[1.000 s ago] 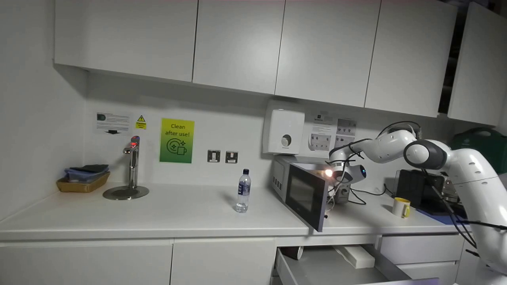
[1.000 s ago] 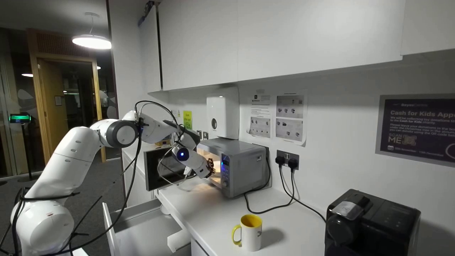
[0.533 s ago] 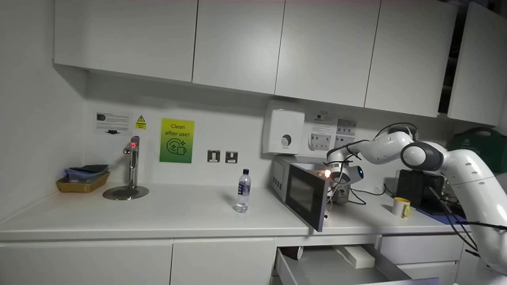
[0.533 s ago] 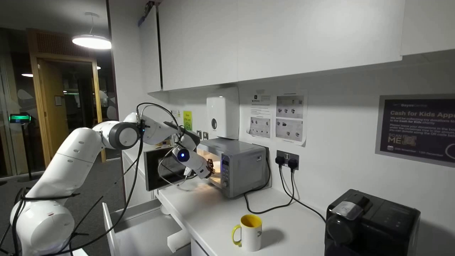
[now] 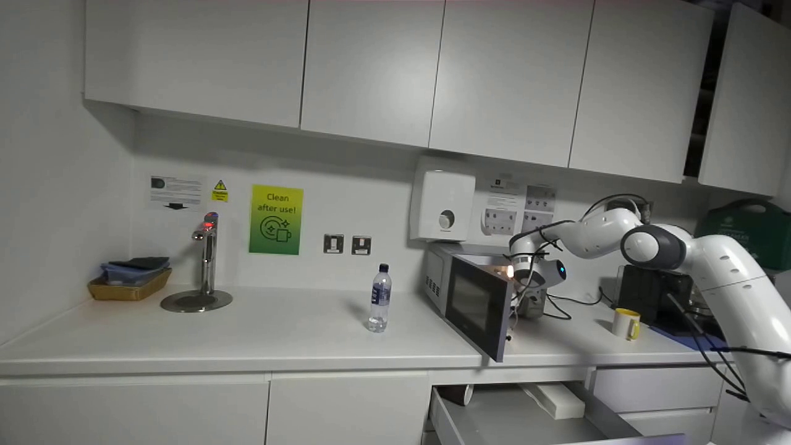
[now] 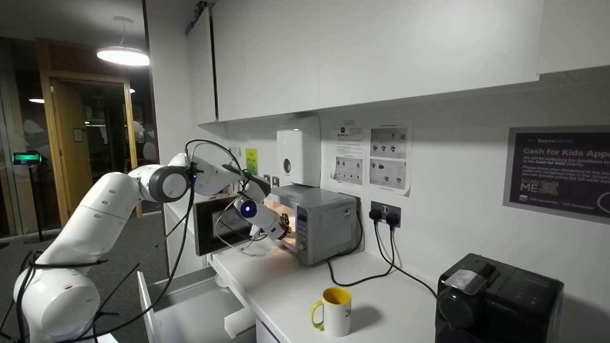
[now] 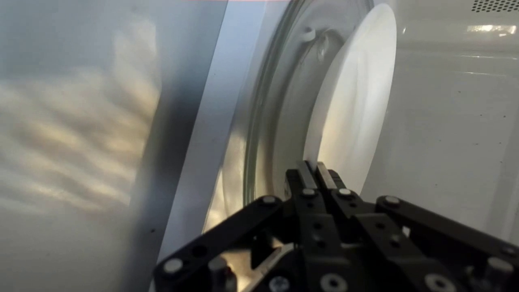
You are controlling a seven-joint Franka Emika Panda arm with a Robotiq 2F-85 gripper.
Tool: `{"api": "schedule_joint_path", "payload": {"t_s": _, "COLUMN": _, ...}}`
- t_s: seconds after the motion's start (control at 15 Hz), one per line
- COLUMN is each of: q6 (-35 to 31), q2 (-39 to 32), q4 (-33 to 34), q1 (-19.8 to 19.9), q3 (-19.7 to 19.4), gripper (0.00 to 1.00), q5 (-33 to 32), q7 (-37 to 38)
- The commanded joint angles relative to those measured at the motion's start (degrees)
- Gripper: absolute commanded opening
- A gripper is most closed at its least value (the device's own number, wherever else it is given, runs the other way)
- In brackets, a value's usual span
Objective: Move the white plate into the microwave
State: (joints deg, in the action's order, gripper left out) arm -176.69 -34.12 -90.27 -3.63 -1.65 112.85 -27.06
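The microwave (image 6: 329,224) is a silver-grey box on the counter, also in an exterior view (image 5: 437,272). Its dark glass door (image 5: 474,296) stands open and a warm light glows inside. My gripper (image 6: 287,226) is at the lit opening. In the wrist view my gripper (image 7: 313,166) is shut on the near rim of the white plate (image 7: 359,93). The plate is inside the microwave, over the glass turntable (image 7: 259,121); whether it touches the turntable I cannot tell. The plate is hidden in both exterior views.
The open door (image 6: 209,228) also shows beside my arm. A yellow-and-white mug (image 6: 337,312) and a black coffee machine (image 6: 500,300) stand on the counter. An open drawer (image 5: 525,420) sticks out below. A water bottle (image 5: 380,300) stands on the door's other side.
My arm has shifted slightly toward the microwave, and its elbow has dropped a little. The gripper has moved slightly farther into the opening. The microwave and its door have not moved.
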Motion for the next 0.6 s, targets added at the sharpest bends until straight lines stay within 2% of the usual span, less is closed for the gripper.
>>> {"api": "schedule_joint_path", "payload": {"t_s": 0.0, "q6": -2.4, "q2": -1.5, "q4": 3.3, "q1": -0.8, "q3": -0.9, "gripper": 0.01, "q5": -0.4, "q7": -0.3}}
{"api": "schedule_joint_path", "payload": {"t_s": 0.53, "q6": -2.3, "q2": -2.6, "q4": 3.8, "q1": -0.8, "q3": -0.8, "gripper": 0.01, "q5": -1.2, "q7": 0.2}}
